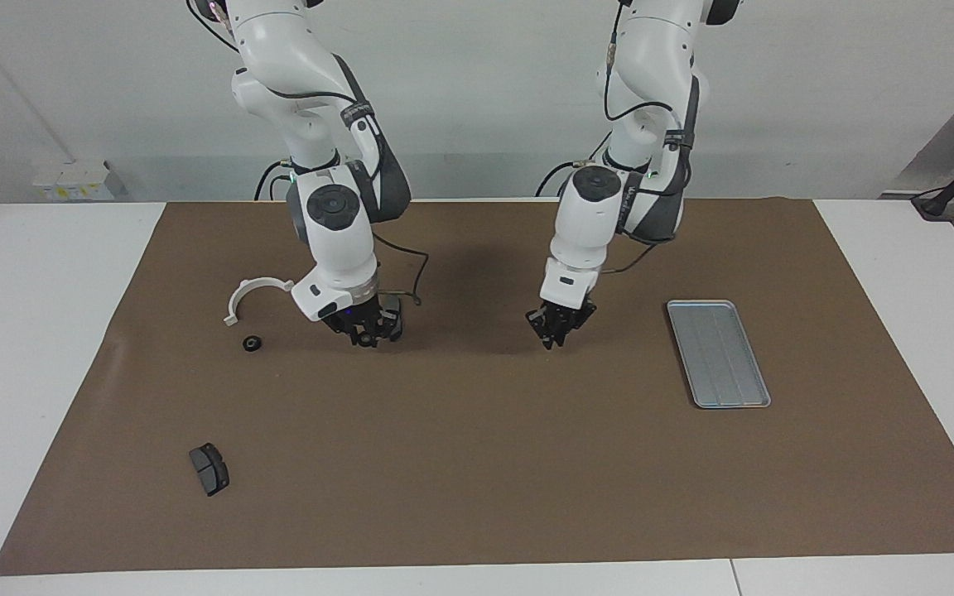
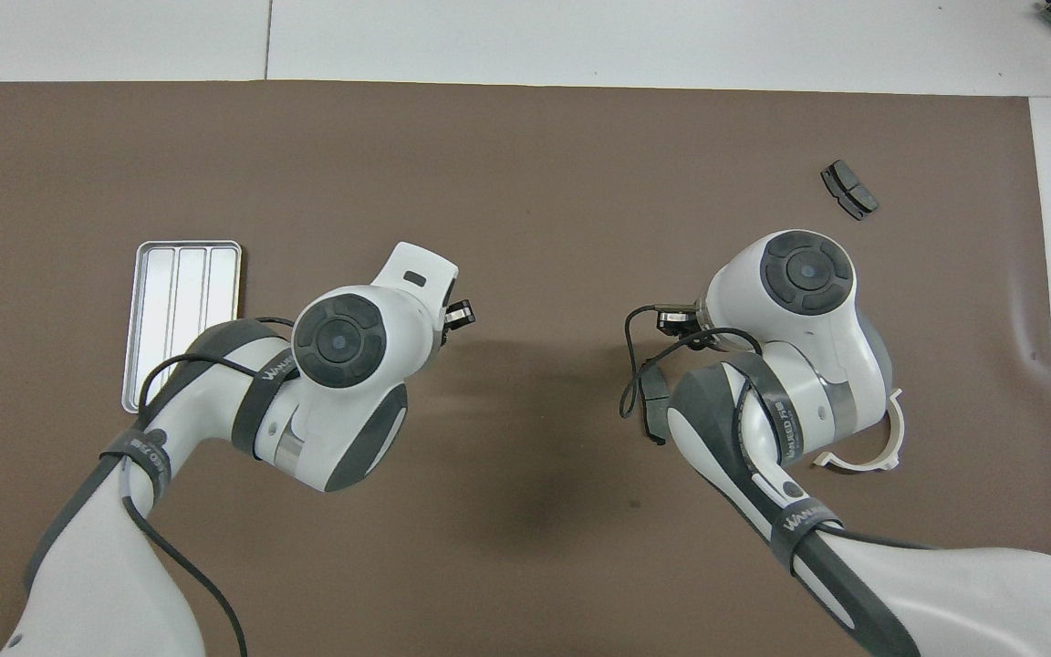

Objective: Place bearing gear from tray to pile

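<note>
One camera looks down from high across the white bench [image 1: 46, 348], facing both robots; another looks steeply down from above them. Both share the brown paper mat [image 1: 477, 463].

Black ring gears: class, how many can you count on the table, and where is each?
1. The black ring gear lies on the brown mat beside the white half-ring bracket, farther from the robots than it. The arms may hide others from overhead.

White table [image 1: 46, 348], brown mat [image 1: 477, 463], tray [image 1: 718, 353], gear [image 1: 252, 343], bracket [image 1: 249, 294], brake pad [image 1: 209, 468]
</note>
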Tool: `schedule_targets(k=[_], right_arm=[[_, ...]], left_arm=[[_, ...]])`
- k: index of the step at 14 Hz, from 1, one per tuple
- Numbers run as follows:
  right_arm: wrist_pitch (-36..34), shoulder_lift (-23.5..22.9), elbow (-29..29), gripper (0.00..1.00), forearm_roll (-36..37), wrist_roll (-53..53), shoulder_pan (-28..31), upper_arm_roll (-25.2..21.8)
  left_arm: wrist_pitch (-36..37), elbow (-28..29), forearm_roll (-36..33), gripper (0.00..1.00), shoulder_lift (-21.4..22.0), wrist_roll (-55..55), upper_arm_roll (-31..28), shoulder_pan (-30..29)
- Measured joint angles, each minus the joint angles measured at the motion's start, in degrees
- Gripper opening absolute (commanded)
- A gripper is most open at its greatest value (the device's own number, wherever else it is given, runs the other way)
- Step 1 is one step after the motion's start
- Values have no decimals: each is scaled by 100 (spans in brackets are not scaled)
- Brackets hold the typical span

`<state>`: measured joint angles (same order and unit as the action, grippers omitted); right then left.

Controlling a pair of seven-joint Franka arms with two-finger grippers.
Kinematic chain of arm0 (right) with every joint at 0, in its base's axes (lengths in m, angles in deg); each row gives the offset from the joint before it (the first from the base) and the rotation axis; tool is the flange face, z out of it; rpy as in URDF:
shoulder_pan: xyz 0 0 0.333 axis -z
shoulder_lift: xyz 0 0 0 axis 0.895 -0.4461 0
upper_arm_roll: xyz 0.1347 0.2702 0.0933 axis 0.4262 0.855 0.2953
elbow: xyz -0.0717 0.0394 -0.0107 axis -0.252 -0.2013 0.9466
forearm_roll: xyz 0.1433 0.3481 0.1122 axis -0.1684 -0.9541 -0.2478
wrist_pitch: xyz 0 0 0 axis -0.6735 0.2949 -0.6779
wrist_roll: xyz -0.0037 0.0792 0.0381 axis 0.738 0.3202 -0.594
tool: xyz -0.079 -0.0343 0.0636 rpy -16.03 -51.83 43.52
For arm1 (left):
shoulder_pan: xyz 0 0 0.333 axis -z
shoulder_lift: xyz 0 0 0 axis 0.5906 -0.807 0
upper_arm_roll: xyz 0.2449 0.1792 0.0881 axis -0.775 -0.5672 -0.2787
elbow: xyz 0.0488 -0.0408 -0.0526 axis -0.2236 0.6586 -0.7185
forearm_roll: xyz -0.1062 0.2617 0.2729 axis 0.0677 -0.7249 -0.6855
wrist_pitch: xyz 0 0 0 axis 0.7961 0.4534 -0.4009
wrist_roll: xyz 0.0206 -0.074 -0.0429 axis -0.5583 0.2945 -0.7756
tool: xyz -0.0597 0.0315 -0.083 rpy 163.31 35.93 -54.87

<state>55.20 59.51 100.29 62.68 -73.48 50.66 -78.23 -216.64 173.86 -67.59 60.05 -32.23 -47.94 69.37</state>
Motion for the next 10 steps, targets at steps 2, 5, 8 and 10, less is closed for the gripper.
schedule_targets(k=[2, 5, 8, 10], right_arm=[[10, 31, 185, 0, 0, 71, 147, 2], [13, 120, 510, 0, 0, 528, 462, 1], [15, 273, 855, 6, 0, 987, 749, 2], [14, 361, 1054, 20, 0, 1256, 875, 3]], left_arm=[[0, 1, 0, 66, -5, -151, 0, 306], [19, 1, 0, 91, -7, -163, -11, 478], [165, -76, 0, 90, -2, -163, -115, 463], [619, -452, -103, 90, 36, -132, -239, 181]])
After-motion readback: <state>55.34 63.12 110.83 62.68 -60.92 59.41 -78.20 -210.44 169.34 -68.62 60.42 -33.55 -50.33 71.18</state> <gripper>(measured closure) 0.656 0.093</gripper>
